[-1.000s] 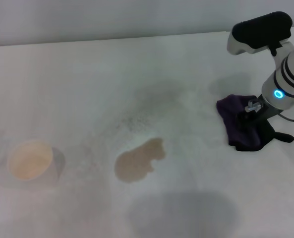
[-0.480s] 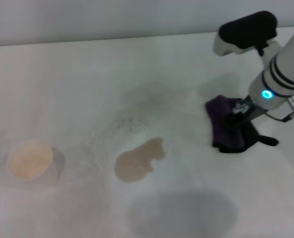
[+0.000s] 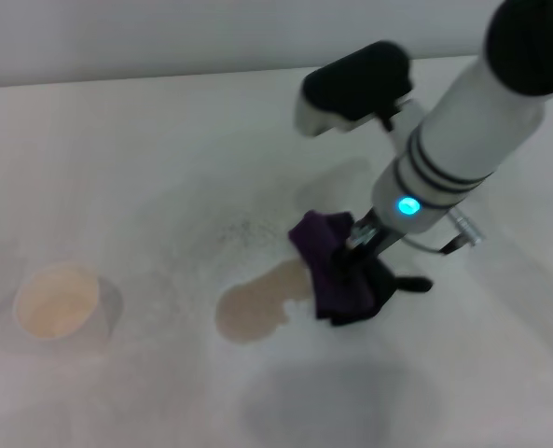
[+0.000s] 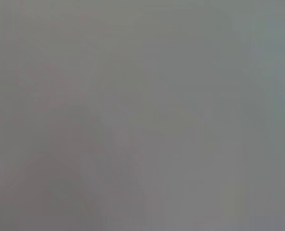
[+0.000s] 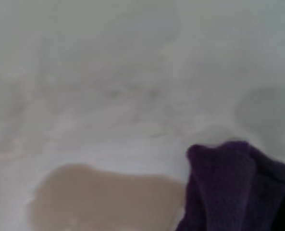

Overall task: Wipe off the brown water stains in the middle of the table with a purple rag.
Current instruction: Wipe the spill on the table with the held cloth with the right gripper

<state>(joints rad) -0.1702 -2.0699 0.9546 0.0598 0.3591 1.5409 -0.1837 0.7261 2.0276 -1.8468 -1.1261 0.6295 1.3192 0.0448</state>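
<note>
The brown water stain (image 3: 253, 308) is a tan blob in the middle of the white table (image 3: 145, 168). My right gripper (image 3: 358, 254) is shut on the purple rag (image 3: 337, 271), which hangs bunched and touches the stain's right edge. In the right wrist view the purple rag (image 5: 231, 190) sits right beside the brown stain (image 5: 108, 199). The left gripper is out of sight, and its wrist view is a plain grey blur.
A white paper cup (image 3: 60, 303) holding pale liquid stands at the left of the table. Faint grey speckled smudges (image 3: 248, 229) lie just behind the stain. The table's far edge (image 3: 164, 79) meets a grey wall.
My right arm has swung left across the table, carrying the purple rag from the right side to the stain's right edge.
</note>
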